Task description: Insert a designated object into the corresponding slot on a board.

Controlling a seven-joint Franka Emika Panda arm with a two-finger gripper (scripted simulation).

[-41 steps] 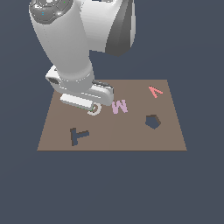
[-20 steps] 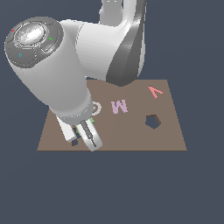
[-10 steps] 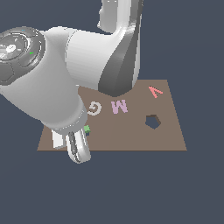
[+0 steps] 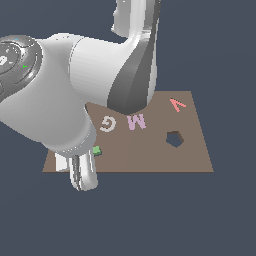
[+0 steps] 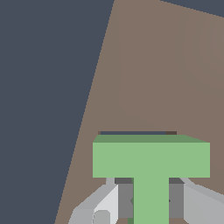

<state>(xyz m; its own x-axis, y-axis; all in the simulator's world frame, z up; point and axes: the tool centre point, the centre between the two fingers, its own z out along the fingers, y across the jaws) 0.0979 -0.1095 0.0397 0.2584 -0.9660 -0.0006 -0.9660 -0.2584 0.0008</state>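
Spare letters and a spare cutout

A white G (image 4: 107, 123) and a pink M (image 4: 136, 121) lie just beside each other — the red V (image 4: 177, 104) sits well apart, toward the exterior view's right. The dark pentagon-shaped cutout (image 4: 173, 139) (nothing in it) lies between M and V, nearer the camera.

Arm: one, white with grey joints, bulking large across the exterior view and reaching steeply down. Wrist: pointing downward, sitting directly above the gripper (image 5: 150, 210). Gripper (image 4: 81, 172): hanging low, fingers (image 5: 192, 203) pointing down, one either side of the stem of the green T block (image 5: 151, 164) and closing against it; the block's crossbar is lying just beyond the fingertips.
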